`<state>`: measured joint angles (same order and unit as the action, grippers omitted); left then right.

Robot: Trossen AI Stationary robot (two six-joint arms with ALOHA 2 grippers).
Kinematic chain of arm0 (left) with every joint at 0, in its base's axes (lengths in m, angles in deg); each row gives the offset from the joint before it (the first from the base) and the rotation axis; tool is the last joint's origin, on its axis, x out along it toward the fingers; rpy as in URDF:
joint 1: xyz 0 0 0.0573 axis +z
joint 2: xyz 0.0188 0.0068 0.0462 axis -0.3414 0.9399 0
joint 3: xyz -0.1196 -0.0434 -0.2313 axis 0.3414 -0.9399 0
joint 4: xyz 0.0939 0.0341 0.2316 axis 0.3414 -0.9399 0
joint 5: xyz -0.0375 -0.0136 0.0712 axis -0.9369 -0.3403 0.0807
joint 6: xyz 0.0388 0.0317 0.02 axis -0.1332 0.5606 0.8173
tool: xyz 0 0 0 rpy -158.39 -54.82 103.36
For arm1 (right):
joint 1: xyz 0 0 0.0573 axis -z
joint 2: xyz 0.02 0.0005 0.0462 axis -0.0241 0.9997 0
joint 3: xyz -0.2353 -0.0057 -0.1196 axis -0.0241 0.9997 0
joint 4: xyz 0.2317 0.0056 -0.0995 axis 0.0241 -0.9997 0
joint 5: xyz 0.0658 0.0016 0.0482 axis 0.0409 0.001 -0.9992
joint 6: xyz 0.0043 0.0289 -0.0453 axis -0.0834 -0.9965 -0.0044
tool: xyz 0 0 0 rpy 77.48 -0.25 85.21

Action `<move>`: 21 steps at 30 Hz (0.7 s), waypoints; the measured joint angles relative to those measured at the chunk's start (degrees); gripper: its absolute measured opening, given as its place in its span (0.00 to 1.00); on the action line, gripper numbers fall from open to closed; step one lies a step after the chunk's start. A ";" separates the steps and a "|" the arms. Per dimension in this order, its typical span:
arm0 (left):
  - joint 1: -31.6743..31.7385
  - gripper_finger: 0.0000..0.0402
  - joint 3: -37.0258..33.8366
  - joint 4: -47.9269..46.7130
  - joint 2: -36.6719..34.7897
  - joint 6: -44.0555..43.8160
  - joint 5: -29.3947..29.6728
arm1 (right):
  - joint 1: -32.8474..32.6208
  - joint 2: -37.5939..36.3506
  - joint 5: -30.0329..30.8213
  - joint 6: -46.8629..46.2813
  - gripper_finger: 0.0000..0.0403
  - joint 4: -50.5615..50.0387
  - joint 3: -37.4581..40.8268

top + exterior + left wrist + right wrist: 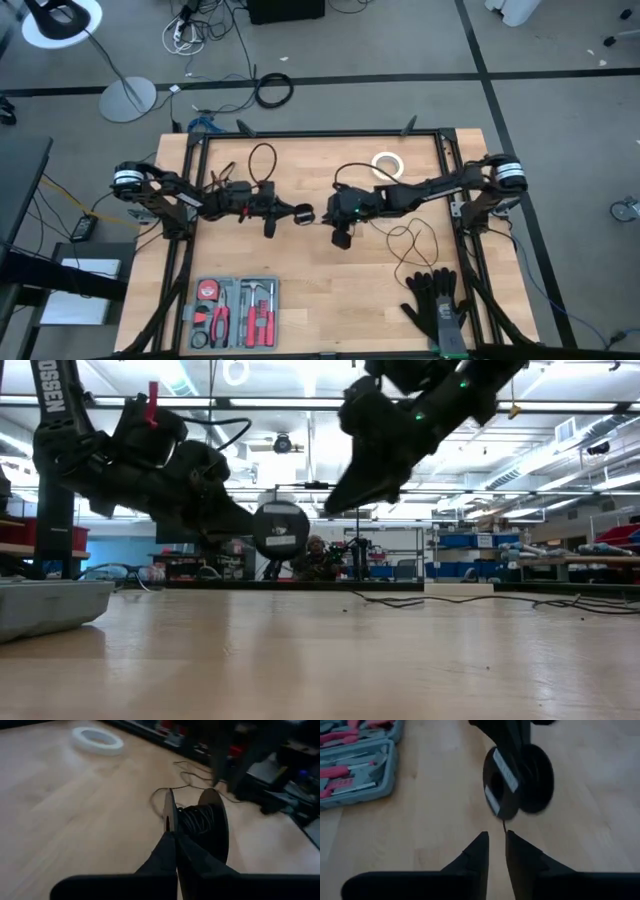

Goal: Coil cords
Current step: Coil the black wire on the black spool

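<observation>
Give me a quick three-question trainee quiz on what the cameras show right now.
1. True or false: the left gripper is shut on the spool.
2. The right gripper is: A) clamped on the spool, B) slightly open just off it, C) over the tool case.
3. What white thing lies on the table behind the arms?

Key: 1 true. 2 B. 3 the tape ring.
</observation>
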<state>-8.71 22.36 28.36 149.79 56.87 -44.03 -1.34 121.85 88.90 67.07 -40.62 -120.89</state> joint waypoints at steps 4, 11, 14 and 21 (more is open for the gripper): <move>0.02 0.00 -3.01 2.79 0.02 -2.13 4.49 | -2.27 -1.69 4.84 -4.50 0.15 2.16 5.88; 0.01 0.00 -7.75 8.10 0.03 -6.06 16.07 | -5.73 1.38 19.19 -14.79 0.15 37.45 22.06; 0.00 0.00 -8.09 8.03 0.04 -6.53 19.15 | -4.04 4.24 19.43 -16.76 0.15 45.36 23.07; 0.00 0.00 -8.06 5.28 0.04 -10.92 22.95 | 1.67 11.78 10.54 -10.39 0.15 36.99 11.86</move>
<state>-8.71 14.29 33.64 149.84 45.95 -21.08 0.33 133.62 99.44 56.68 -3.63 -109.03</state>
